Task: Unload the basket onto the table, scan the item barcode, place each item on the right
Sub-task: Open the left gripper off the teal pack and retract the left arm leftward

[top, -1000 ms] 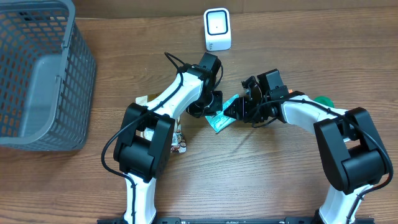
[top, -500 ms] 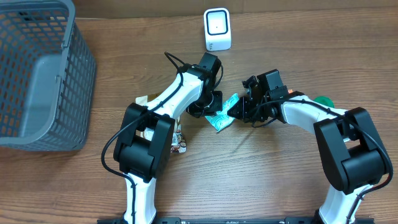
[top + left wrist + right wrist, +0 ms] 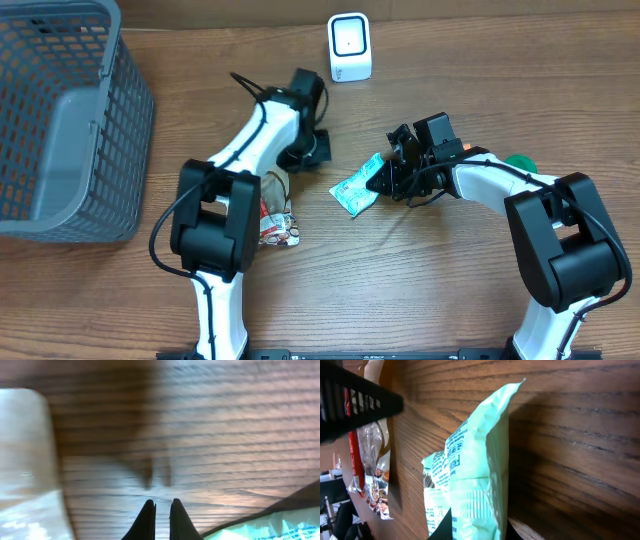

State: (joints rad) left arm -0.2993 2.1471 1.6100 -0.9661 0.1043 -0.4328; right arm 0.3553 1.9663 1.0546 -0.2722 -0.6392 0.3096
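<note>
The wooden table fills the overhead view; a grey mesh basket stands at its left end, well apart from everything else.

The left arm reaches up the middle of the table, and the left gripper points down at bare wood; in the left wrist view its two fingers lie almost together with only a thin slit between them, clenched on nothing; a corner of the packet shows at the lower right of that view, apart from the fingers.

The right arm bends in from the right, and the right gripper meets the right-hand edge of the packet; its jaws are closing on that edge, nearly shut, so it is about to grasp the packet.

A white scanner stands upright at the top edge of the table, well apart from both grippers.

The pale green packet sits between the two grippers, below and slightly right of the scanner; in the right wrist view it is tilted on edge with printed text facing the camera, and a shadow falls on the wood beside it; whether its far end touches the table I cannot tell.

A crumpled red-and-clear wrapper lies beside the left arm's lower part.

A small green thing peeks out behind the right arm, too hidden to name.
</note>
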